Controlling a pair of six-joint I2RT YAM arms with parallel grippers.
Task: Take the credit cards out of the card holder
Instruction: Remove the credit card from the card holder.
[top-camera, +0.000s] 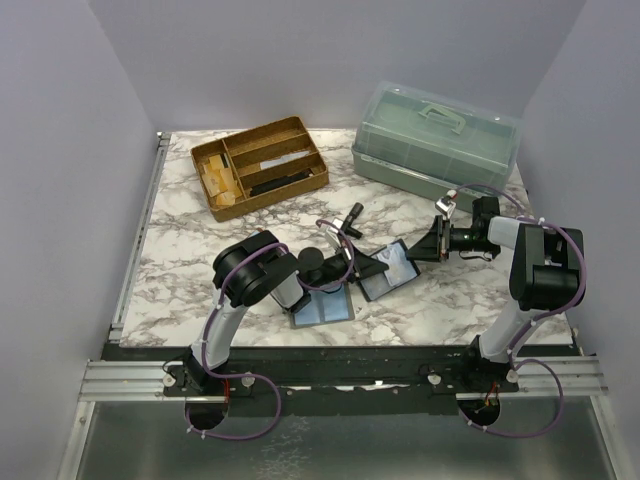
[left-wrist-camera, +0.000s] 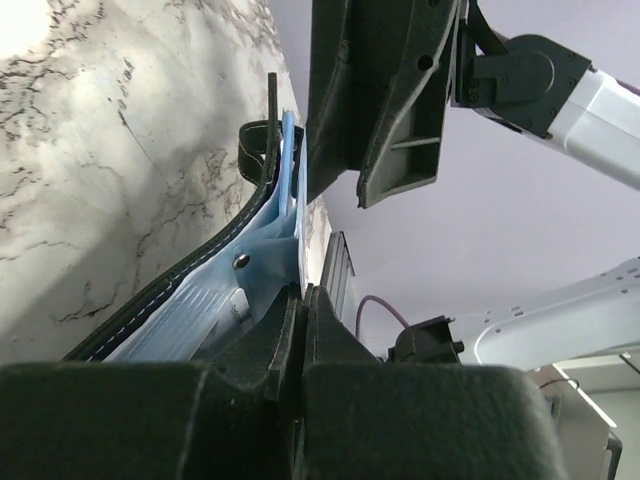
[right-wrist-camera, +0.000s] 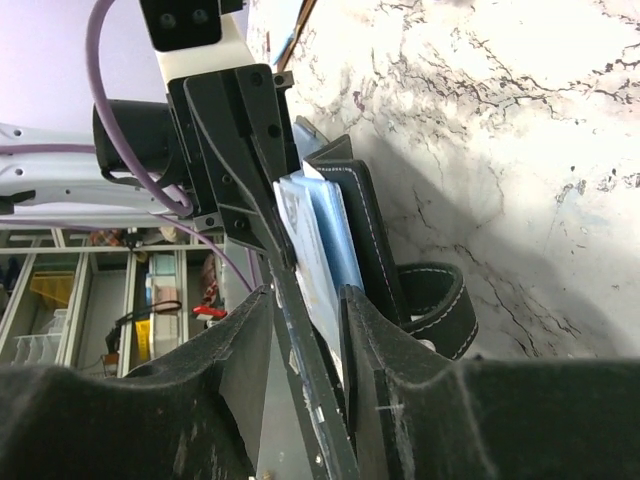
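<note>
The black card holder (top-camera: 380, 262) is held open above the marble table, with light-blue credit cards (top-camera: 400, 268) in its pockets. My left gripper (top-camera: 366, 268) is shut on the holder's light-blue insert (left-wrist-camera: 200, 275); in the left wrist view (left-wrist-camera: 303, 300) its jaws meet on the thin edge beside the blue cards (left-wrist-camera: 285, 190). My right gripper (top-camera: 420, 250) is at the holder's other side. In the right wrist view (right-wrist-camera: 310, 300) its jaws straddle the cards (right-wrist-camera: 320, 235) and flap, with a gap on one side. A second open holder with light-blue pockets (top-camera: 322, 305) lies flat on the table.
A wooden divided tray (top-camera: 258, 165) sits at the back left and a green lidded plastic box (top-camera: 435, 135) at the back right. The holder's strap loop (right-wrist-camera: 440, 300) sticks out toward the table. The table's front edge (top-camera: 340, 352) runs just in front of the second holder.
</note>
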